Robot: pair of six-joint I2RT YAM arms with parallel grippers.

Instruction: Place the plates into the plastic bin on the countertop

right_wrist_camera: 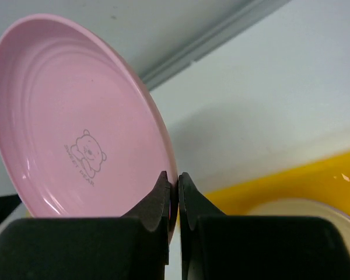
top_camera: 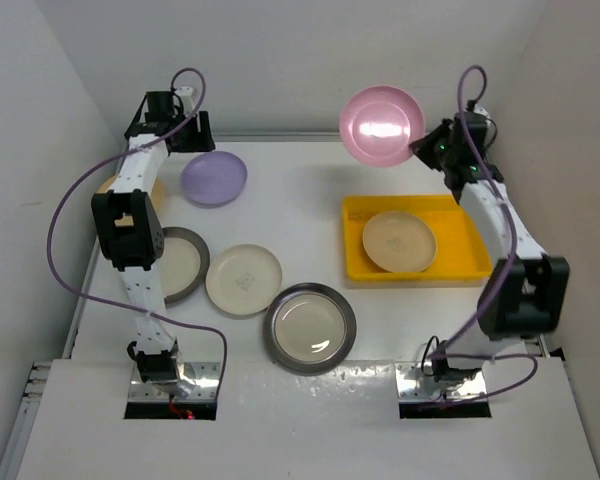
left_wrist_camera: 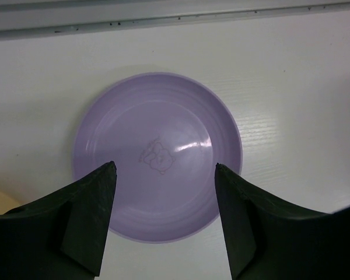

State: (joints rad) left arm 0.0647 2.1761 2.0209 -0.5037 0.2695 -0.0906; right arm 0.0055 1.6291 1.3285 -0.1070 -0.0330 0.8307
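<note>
My right gripper (right_wrist_camera: 171, 178) pinches the pink plate (right_wrist_camera: 76, 116) by its rim, fingers nearly touching, with the plate tilted on edge in the air near the bin (top_camera: 355, 215). A rim grip, I judge, because a flat plate offers nothing else to grab. My left gripper (left_wrist_camera: 163, 169) hangs wide over the lilac plate (left_wrist_camera: 157, 154) on the countertop (left_wrist_camera: 291, 87), holding nothing, probably lined up for the next pick. The top view shows a pale plate (top_camera: 400, 241) already in the bin, plus a cream plate (top_camera: 243, 280) and steel-rimmed plates (top_camera: 310, 327) loose. The right wrist shows the pinch itself.
</note>
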